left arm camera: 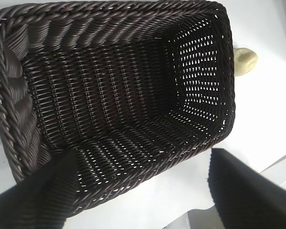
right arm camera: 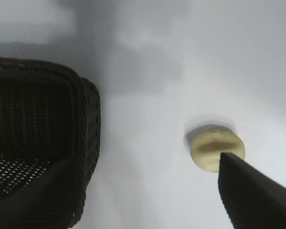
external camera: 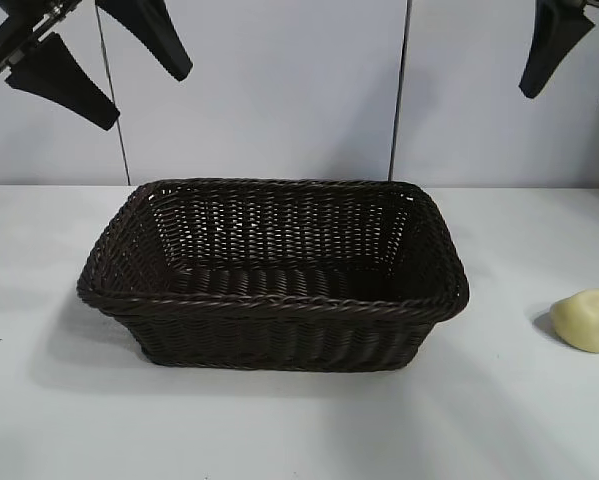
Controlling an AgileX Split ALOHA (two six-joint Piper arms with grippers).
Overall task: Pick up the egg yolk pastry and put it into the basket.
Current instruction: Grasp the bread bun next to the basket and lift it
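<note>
The egg yolk pastry (external camera: 587,320), a small pale yellow dome, lies on the white table to the right of the basket, clear of it. The dark woven basket (external camera: 279,303) stands in the middle of the table with nothing in it. My right gripper (external camera: 584,75) hangs open high above the pastry. In the right wrist view one fingertip (right arm camera: 252,195) overlaps the pastry (right arm camera: 214,145), with the basket's rim (right arm camera: 88,124) off to one side. My left gripper (external camera: 109,70) hangs open and empty high above the basket's left end. Its wrist view shows the basket (left arm camera: 109,12) and the pastry (left arm camera: 245,61) beyond it.
The white table (external camera: 279,430) runs back to a pale wall with two dark vertical seams (external camera: 399,90). Nothing else stands on the table. The pastry lies close to the right edge of the exterior view.
</note>
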